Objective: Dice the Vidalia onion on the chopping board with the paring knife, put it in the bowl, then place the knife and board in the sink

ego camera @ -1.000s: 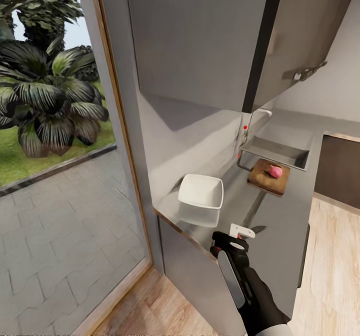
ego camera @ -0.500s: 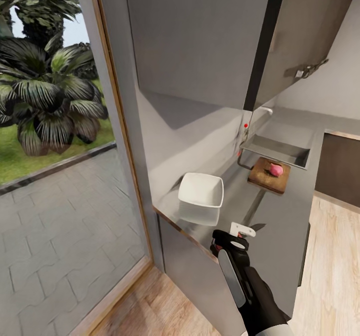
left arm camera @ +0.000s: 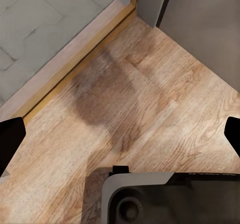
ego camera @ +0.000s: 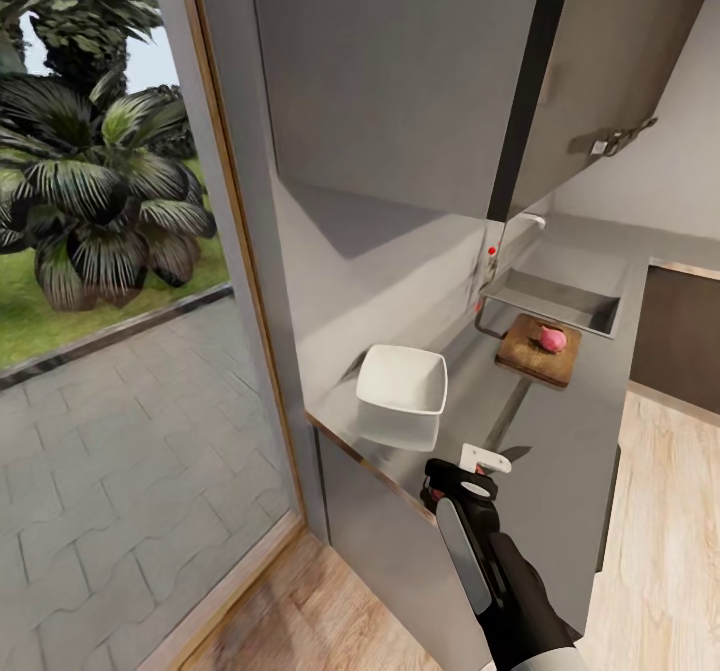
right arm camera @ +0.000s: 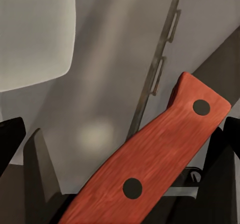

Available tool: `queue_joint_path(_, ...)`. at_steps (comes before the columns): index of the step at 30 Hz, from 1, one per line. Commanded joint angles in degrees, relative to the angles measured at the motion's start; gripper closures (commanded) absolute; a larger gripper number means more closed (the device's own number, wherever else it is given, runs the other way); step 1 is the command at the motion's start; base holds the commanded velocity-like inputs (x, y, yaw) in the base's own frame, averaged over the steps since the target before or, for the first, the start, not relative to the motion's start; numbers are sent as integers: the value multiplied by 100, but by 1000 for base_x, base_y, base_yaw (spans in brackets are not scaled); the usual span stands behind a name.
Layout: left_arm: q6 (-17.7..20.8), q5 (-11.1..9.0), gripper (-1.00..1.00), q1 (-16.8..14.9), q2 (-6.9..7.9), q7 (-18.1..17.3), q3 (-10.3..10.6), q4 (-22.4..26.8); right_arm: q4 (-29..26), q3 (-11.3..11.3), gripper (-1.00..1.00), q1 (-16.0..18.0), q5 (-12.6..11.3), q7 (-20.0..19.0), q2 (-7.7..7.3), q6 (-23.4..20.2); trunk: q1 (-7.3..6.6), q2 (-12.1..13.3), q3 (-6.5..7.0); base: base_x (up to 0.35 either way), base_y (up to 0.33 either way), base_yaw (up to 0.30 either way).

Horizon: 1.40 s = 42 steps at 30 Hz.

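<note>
countertop (ego camera: 540, 431): glossy grey steel | chopping board (ego camera: 537, 352): grained wood | paring knife (right arm camera: 150, 159) handle: red wood

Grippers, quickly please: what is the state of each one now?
Left gripper: open, holding nothing, over the wooden floor.
Right gripper: closed on the paring knife by its handle.

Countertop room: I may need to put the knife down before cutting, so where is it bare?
The countertop is bare between the bowl and the chopping board, and along its front edge to the sink. The crowded spot is the board, where the Vidalia onion sits. The right gripper holds the paring knife near the bowl.
</note>
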State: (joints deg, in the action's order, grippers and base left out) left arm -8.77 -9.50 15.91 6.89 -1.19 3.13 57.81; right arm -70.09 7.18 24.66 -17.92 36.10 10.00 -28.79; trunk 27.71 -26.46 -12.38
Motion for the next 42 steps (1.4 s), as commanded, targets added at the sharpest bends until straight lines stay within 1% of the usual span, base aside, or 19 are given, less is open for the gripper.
queue_joint_path(1, -10, -60, -100, 0, 6, -12, 12, 5, 197, 3, -100, 3, -124, 43, 0, 5, 5, -7, -10, 0, 0, 0)
queue_joint_path(18, -10, -60, -100, 0, 6, -12, 12, 3, 197, 2, -100, 3, -124, 46, 0, -4, 5, -7, -10, 0, 0, 0)
queue_joint_path(19, -10, -60, -100, 0, 6, -12, 12, 3, 197, 2, 100, 3, -124, 46, 0, -4, 5, -7, -10, 0, 0, 0)
queue_joint_path(34, -10, -58, -100, 0, 6, -12, 12, 6, 197, -6, 100, 3, -126, 55, 0, -13, 5, -7, -7, 0, 0, 0)
queue_joint_path(42, -10, -52, -100, 0, 6, -12, 12, 13, 191, -12, 100, 3, -134, 58, 0, -21, 5, -7, 54, 0, 0, 0)
